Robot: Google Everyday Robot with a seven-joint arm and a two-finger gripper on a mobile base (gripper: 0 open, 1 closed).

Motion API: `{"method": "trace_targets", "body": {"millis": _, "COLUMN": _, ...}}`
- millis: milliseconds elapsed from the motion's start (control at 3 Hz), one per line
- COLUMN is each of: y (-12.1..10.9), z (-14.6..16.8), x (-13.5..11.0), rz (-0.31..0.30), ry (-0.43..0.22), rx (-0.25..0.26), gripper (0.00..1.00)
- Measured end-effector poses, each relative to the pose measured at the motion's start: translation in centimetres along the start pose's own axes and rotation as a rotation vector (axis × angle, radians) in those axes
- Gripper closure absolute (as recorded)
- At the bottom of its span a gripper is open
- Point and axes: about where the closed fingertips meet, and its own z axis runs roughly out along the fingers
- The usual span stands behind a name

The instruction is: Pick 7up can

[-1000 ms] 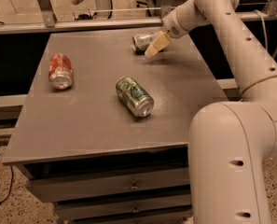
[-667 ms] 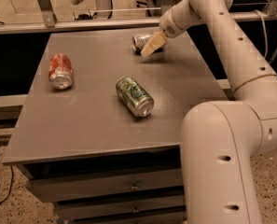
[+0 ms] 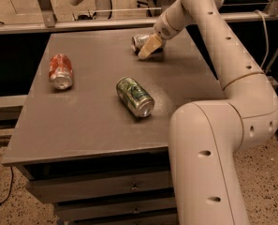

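Note:
The 7up can (image 3: 138, 41) is a small pale silver can with a shiny end. It lies on its side at the back of the grey table (image 3: 82, 125), right of centre. My gripper (image 3: 148, 48) reaches in from the right on the white arm and sits low at the can's right side, covering part of it. I cannot tell whether it touches the can.
A darker green can (image 3: 135, 96) lies on its side mid-table. A red-orange can (image 3: 61, 71) lies on its side at the left. My arm's elbow (image 3: 251, 102) and base column (image 3: 208, 172) stand at the table's right front corner. A rail (image 3: 82, 25) runs behind the table.
My gripper has moved a little to the left, closer in on the 7up can. The three cans have not moved.

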Motion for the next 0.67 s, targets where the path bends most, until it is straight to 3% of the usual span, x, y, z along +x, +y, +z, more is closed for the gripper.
{"method": "trace_targets", "body": {"millis": 667, "y": 0.3, "z": 0.12, "x": 0.24, "rz": 0.009, "ry": 0.028, "rx": -0.017, "gripper": 0.65}}
